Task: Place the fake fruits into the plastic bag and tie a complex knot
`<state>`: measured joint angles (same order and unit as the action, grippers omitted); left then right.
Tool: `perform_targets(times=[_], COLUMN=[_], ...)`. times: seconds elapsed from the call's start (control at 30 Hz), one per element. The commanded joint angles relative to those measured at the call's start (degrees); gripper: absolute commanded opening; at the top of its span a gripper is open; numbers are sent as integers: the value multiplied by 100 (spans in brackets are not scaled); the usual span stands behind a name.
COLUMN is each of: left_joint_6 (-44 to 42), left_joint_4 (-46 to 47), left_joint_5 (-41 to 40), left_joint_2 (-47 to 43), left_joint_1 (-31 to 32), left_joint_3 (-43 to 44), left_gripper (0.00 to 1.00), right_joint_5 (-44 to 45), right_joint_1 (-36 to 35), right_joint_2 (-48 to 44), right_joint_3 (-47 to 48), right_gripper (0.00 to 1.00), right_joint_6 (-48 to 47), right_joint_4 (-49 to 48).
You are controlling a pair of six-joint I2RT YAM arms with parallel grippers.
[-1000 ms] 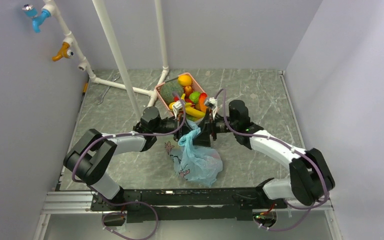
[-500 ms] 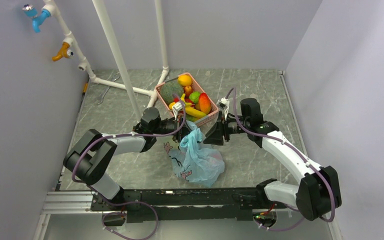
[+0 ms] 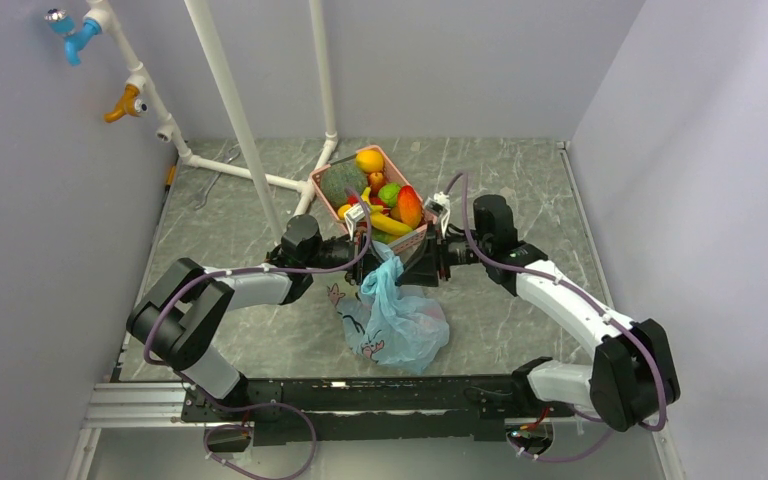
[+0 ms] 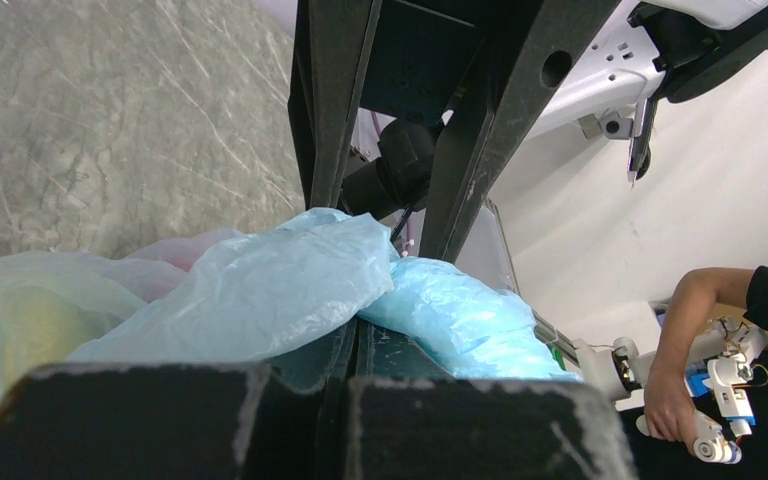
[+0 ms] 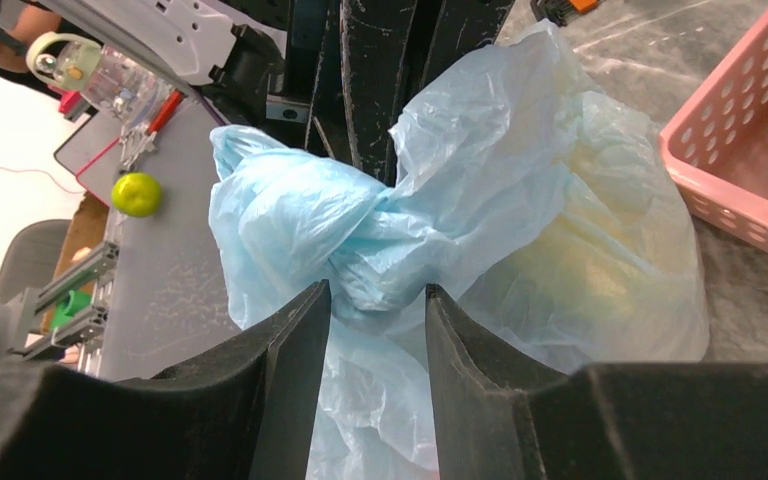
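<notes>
**Change noted:** a second ago the right gripper (image 3: 426,262) was at the top of the bag (image 3: 400,325). It then drew off to its own right and has now come back in, its jaws narrowing on the way. In the right wrist view the jaws stand part-way apart on either side of the bag's bunched neck, with plastic filling the gap. Whether they bite yet cannot be told. The left gripper (image 3: 376,247), directly opposite and close to the right, is pressed together on a blue handle. In its own view the plastic spills out past its fingers (image 4: 160,420).

**Finding:** the bunch between the right jaws looks like the knot (image 5: 380,250) begun, not finished. The step in hand is judged to be a re-grip for a further pull or wrap.

**Containers:**
- **Bag:** it hangs below both grippers with its lower body on the table (image 3: 520,190). A yellowish shape shows through the film but cannot be identified.
- **Basket:** the basket (image 3: 317,188) sits just beyond the grippers and holds fruits (image 3: 369,160): orange, melon, lime, mango, bananas. If all are meant for the bag, the loading is incomplete.
</notes>
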<state>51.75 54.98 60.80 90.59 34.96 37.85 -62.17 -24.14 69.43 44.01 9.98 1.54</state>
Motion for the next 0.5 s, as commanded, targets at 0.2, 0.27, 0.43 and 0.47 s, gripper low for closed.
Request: perform_targets(times=[0.2,0.27,0.43,0.47], left_joint_6=[-154,-167,-291,-318], left_joint_4=[120,119,-72,-120], left_joint_5=[108,108,77,73], left_joint_2=[-181,-182,-245,-265], left_joint_1=[20,20,-39,-58], left_joint_3=[100,100,96,88], left_gripper=[0,0,5,8], right_joint_5=[-259,-312,-288,-297], right_joint_1=[-126,-124,-55,-29], right_joint_2=[67,37,-31,-41], right_joint_3=[37,58,161,161], right_gripper=[27,6,0,0], right_joint_6=[-177,-282,-664,-646], right_joint_4=[-211,-44,403,398])
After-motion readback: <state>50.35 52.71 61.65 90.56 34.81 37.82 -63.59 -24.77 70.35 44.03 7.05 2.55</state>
